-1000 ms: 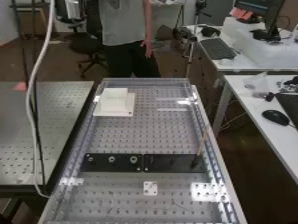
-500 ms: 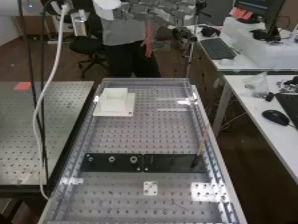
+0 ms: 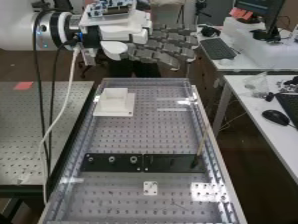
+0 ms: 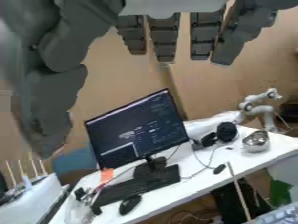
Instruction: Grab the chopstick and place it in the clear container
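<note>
A: Which edges bound the working area?
B: The perforated bench (image 3: 143, 135) runs from near to far between two long metal rails. To its left, past a dark gap, lies a second perforated table (image 3: 40, 125); to its right, across the floor, stands a white desk (image 3: 249, 107). Open room extends over the bench between the white box (image 3: 115, 99) and the black plates (image 3: 114, 161).
A: And the containers?
B: The white box sits on a white base (image 3: 100, 110) at the far left of the bench. Its contents cannot be told from this angle.
A: Where is the chopstick?
B: The chopstick (image 3: 201, 141) stands at a slant beside the right rail, its lower end at the right end of the black plates and its upper end leaning right and far. How that end is seated is unclear.
A: The arm and hand?
B: The arm (image 3: 20, 30) enters from the left. The hand (image 3: 166, 42) is raised at the bench's far end, pointing right, its fingers (image 4: 164, 37) straight and slightly spread, with the thumb apart from them.
</note>
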You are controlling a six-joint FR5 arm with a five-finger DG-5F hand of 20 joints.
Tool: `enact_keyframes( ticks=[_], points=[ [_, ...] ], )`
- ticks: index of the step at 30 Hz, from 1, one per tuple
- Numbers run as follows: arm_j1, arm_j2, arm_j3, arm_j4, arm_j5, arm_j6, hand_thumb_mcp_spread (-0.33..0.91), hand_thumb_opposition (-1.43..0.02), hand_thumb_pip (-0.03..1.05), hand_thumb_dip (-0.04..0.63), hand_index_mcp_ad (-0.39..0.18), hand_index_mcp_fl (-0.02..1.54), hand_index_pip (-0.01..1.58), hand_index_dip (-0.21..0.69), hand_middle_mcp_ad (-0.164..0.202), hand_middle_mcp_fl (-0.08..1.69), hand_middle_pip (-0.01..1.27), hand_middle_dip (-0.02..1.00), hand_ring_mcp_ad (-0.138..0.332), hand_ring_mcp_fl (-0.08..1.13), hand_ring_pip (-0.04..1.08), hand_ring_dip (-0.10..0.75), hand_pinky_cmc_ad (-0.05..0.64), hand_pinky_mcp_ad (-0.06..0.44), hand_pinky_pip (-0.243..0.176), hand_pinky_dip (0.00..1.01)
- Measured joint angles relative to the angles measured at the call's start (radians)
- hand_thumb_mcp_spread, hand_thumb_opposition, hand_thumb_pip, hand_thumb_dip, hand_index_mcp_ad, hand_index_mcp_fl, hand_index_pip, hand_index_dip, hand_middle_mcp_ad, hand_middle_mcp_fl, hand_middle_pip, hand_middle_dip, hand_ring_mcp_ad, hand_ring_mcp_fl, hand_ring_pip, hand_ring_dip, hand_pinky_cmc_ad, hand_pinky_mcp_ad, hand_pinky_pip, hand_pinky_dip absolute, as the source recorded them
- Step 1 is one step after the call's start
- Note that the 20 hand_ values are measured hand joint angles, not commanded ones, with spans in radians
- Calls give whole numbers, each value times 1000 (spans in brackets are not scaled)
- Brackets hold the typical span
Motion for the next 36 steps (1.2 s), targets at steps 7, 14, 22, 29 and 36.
enact_keyframes(
  ticks=[7,14,22,29,36],
  points=[
    [-25,-39,-63,188,65,177,286,-768,630,157,-7,-9,51,188,117,131,122,208,202,5,70,16,206,166,-138,436],
    [-43,-121,-97,333,167,406,283,-745,654,188,-24,28,87,201,119,216,126,365,206,5,75,19,202,164,-155,422],
    [-52,-251,-85,405,256,619,284,-744,724,227,-73,117,346,166,117,346,131,422,206,5,79,58,206,185,-161,405],
    [-54,-337,-45,438,307,723,304,-744,820,291,-79,255,670,54,119,422,164,429,211,16,87,112,215,201,-157,405],
    [-56,-390,7,410,306,773,304,-775,862,290,-87,288,853,-10,119,466,213,429,213,42,93,131,213,199,-157,417]
  ],
)
